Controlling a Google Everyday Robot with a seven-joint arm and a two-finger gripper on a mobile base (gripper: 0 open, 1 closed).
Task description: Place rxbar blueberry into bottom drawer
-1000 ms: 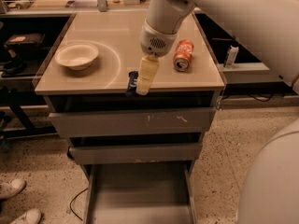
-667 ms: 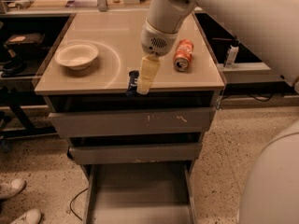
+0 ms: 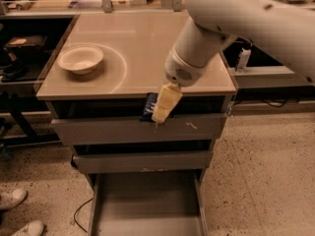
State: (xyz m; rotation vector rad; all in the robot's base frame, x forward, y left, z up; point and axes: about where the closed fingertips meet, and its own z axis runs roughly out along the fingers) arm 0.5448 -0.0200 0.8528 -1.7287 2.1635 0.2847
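Observation:
My gripper (image 3: 155, 113) hangs just past the front edge of the beige table top (image 3: 138, 38), in front of the top drawer. It is shut on the rxbar blueberry (image 3: 148, 105), a dark navy bar held upright beside the cream finger (image 3: 166, 101). The bottom drawer (image 3: 147, 200) is pulled open below, its plain grey floor showing, directly under the gripper. The orange soda can is hidden behind my arm.
A cream bowl (image 3: 80, 59) sits on the table's left side. Two upper grey drawers (image 3: 138, 130) (image 3: 142, 161) are shut. White shoes (image 3: 12, 198) stand on the floor at lower left. A white bottle (image 3: 242, 59) stands on the right shelf.
My gripper has lifted the bar off the table's front edge and carried it forward and down, past the table edge, to in front of the top drawer.

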